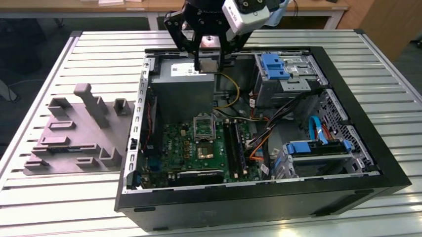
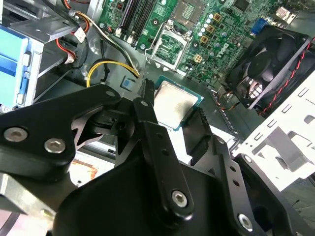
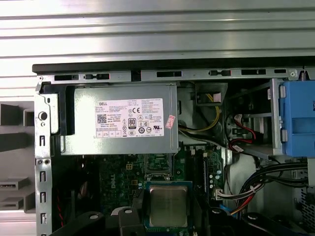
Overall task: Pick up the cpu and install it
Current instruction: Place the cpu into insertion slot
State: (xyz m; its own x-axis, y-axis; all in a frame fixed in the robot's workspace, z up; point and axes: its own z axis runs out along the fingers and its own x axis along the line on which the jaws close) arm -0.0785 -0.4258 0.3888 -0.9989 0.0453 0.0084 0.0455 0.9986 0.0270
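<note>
While the cpu (image 2: 176, 101) sits between the two black fingers (image 2: 147, 105) of the tool (image 1: 209, 63), it is held in the air above the open computer case (image 1: 369, 163) and touches nothing else. The tool is closed on two opposite edges of the chip, so its opening is narrow, as wide as the cpu. The silvery top of the chip with the thin green rim faces both wrist views, and in the second wrist view the chip looks a little tilted. In the exterior view the cpu appears at the far side of the case, in front of the top edge of the big grey box with the white label (image 3: 120, 118). Below it lies the green motherboard (image 1: 191, 140), and the dark square socket with a metal frame (image 1: 202, 149) is on that board, well apart from the chip. A yellow cable (image 2: 110, 66) bends near the tool, and a black fan (image 2: 273, 64) stands at one wall of the case. Blue drive holders (image 1: 274, 65) are toward the exterior view's right. The case lies on its side on a slatted metal counter (image 1: 46, 197), and a grey moulded fixture (image 1: 79, 133) rests just beside it on the exterior view's left.
</note>
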